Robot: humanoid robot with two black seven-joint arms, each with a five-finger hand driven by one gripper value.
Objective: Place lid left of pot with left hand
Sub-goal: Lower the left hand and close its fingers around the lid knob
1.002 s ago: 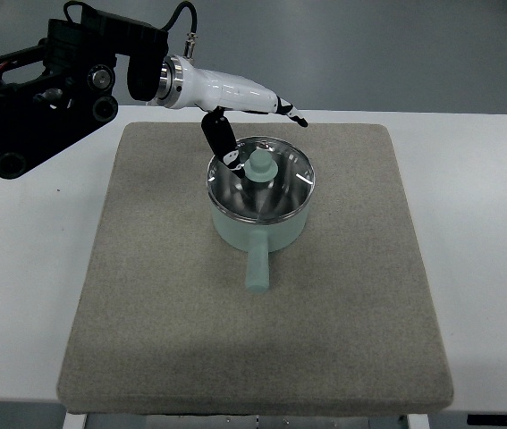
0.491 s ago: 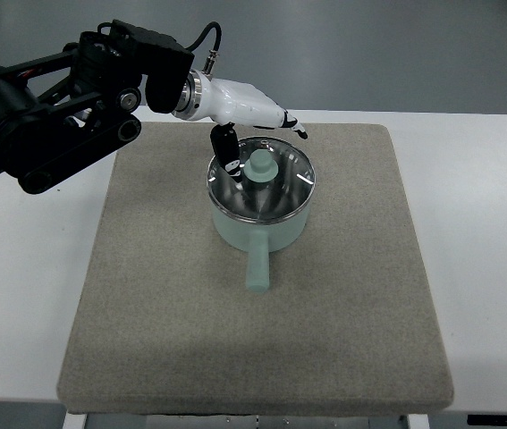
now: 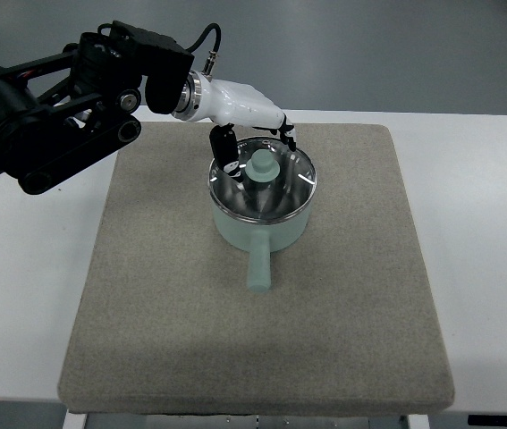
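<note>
Pale green pot [image 3: 260,223] on grey mat [image 3: 164,295], glass lid [image 3: 262,183] seated on pot, left hand [image 3: 251,125] above lid's far rim, fingers [image 3: 227,147] partly curled about the knob [image 3: 263,164], no firm hold evident.

I see bare mat [image 3: 155,295] to the left of the pot [image 3: 260,214], open all the way to the mat's left edge, so a hand could pass there freely. The pot's handle [image 3: 257,266] juts toward the near side, blocking a straight sweep in front of the pot. Right of the pot the mat is open too. Over the pot's far-left rim my left hand [image 3: 251,134] and its black arm [image 3: 56,107] crowd the space above the lid [image 3: 262,179].
</note>
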